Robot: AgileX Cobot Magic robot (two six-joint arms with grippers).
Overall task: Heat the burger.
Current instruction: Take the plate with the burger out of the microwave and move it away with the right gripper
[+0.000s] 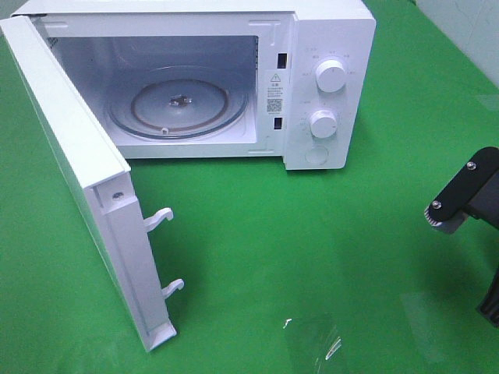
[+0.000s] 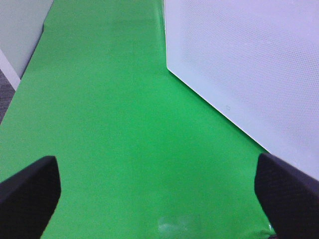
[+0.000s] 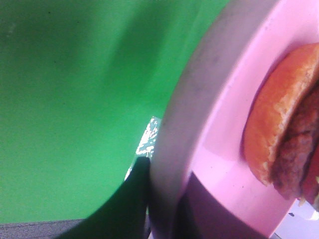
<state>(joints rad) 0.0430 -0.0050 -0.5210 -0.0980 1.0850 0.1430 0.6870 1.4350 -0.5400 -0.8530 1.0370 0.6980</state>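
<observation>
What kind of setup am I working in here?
Likely a lab test bench, not a real kitchen: a microwave on a green cloth, with the burger on a pink plate.

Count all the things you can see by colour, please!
White: 1, the microwave
Pink: 1, the plate
Golden-brown: 1, the burger
Green: 1, the table cover
Black: 2, the left hand and right hand
Total: 6
</observation>
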